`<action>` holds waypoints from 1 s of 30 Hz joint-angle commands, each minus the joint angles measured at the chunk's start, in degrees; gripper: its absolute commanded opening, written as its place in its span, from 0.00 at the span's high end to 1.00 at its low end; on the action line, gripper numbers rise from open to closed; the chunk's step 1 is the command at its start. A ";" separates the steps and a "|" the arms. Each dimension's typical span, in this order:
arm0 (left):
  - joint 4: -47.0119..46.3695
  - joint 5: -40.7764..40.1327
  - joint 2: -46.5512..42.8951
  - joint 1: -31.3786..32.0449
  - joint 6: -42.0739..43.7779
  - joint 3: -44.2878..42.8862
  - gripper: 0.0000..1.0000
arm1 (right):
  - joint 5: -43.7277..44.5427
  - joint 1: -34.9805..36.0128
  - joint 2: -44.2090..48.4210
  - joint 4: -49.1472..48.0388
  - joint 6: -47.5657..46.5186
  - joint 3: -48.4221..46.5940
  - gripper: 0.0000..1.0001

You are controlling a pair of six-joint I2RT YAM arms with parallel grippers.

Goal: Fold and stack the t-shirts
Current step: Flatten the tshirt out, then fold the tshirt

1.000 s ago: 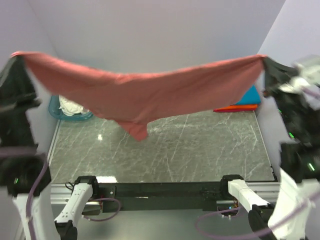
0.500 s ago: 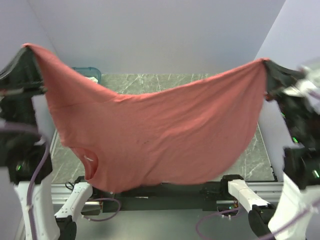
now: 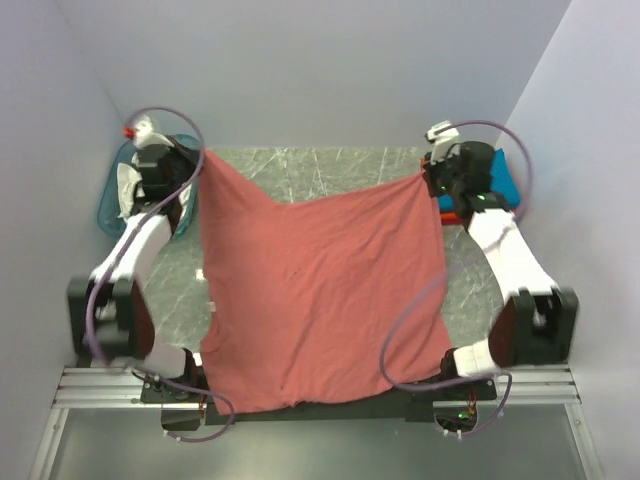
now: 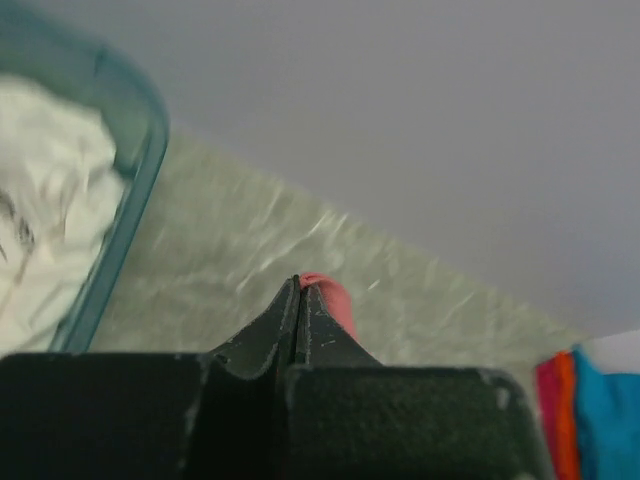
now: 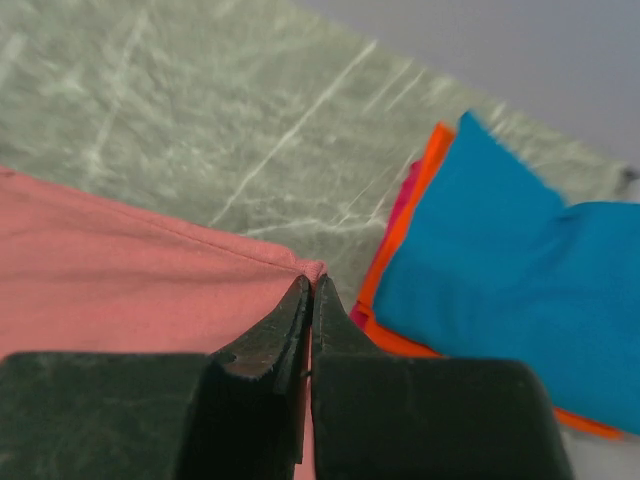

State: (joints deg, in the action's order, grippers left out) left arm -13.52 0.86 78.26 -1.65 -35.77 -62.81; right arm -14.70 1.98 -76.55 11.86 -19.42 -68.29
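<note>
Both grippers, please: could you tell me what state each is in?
Left gripper: shut on the red t-shirt.
Right gripper: shut on the same t-shirt.

White arm links (image 3: 505, 250) with black joints (image 3: 535, 325) — lilac cables (image 3: 384, 350) looping alongside.

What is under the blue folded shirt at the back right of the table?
An orange shirt shows as a thin edge under the blue folded shirt, with a pink sliver below that. The blue one covers the rest, so the number of layers is unclear.
</note>
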 commanded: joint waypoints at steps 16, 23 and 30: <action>5.52 0.45 36.34 0.68 4.04 -29.29 1.00 | 5.73 2.24 -34.62 -6.41 -1.94 -19.06 1.00; 6.31 0.72 36.97 0.25 5.18 -31.06 1.00 | 5.30 2.15 -35.16 -5.80 -1.41 -20.65 1.00; 6.66 3.35 36.88 -0.46 5.18 -31.42 1.00 | 3.80 2.15 -36.12 -5.36 -0.10 -21.44 1.00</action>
State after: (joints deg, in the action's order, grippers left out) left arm -5.80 2.35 115.70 -1.74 -31.88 -92.29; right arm -10.20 3.99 -111.57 6.98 -20.45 -86.50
